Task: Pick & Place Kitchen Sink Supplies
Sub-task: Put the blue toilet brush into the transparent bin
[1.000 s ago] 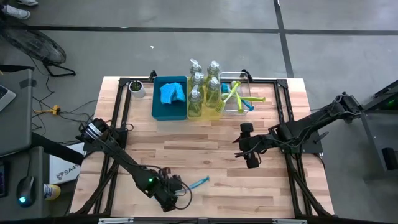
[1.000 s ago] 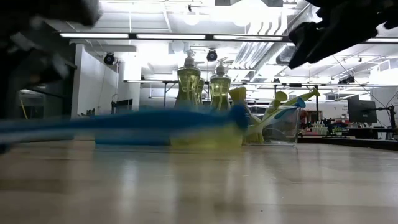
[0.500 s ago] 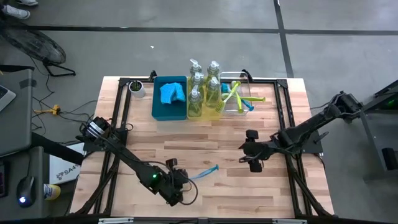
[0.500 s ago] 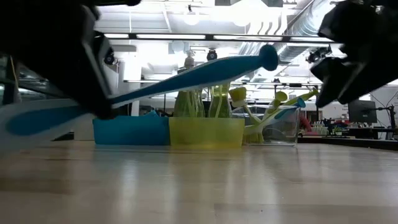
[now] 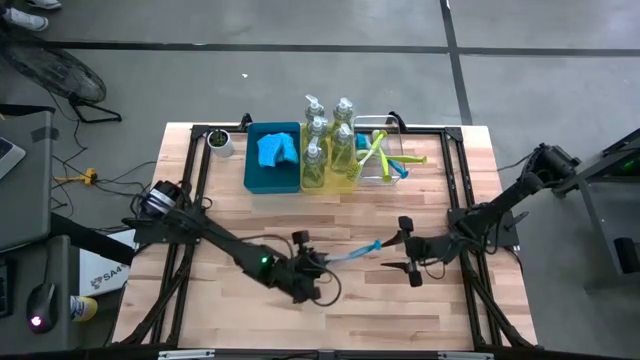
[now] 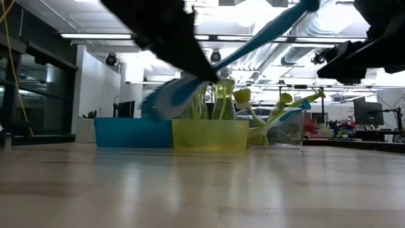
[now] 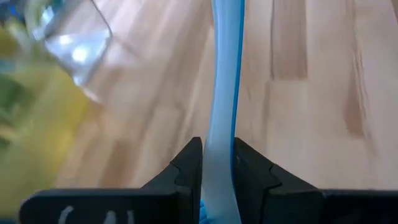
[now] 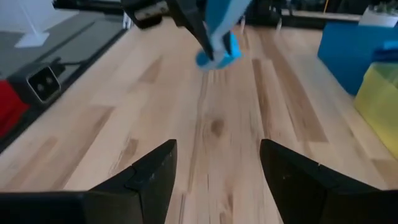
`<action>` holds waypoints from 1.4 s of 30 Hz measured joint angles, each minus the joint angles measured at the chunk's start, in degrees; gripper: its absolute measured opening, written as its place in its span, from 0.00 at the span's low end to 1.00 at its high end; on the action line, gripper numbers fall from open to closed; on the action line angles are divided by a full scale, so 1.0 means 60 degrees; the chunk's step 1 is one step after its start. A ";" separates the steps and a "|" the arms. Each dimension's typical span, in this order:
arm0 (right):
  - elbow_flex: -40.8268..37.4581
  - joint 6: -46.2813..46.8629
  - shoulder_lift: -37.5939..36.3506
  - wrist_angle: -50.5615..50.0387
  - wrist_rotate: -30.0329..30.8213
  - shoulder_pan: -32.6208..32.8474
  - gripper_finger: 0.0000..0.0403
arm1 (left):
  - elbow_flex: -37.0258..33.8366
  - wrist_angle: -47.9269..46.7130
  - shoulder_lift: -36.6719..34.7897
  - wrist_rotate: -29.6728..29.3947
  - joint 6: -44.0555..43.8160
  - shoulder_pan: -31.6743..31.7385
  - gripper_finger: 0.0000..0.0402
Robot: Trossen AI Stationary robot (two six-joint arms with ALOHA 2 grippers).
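Brush (image 5: 352,255), blue and long-handled, is pinched in the left pincer (image 5: 318,266) and held clear above the bench (image 5: 240,210) near its middle, handle angled toward the right pincer (image 5: 404,254). That pincer hangs just beside the handle tip, fingers (image 8: 143,180) spread, gripping nothing.
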 joint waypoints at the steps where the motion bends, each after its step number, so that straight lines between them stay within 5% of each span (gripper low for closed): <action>1: -0.0067 -0.0121 -0.0001 0.0246 0.0061 0.0026 0.56 | 0.0000 0.0327 0.0000 -0.0011 0.0382 0.0129 0.14; 16: -0.0354 -0.2459 0.0000 0.3201 0.0679 -0.0178 0.56 | 0.0004 0.4144 -0.0011 0.1426 0.3840 0.1644 0.14; 42: -0.0354 -0.4464 0.0000 0.7330 -0.1745 -0.1049 0.55 | 0.0007 0.4785 -0.0011 0.1961 0.4546 0.1914 0.14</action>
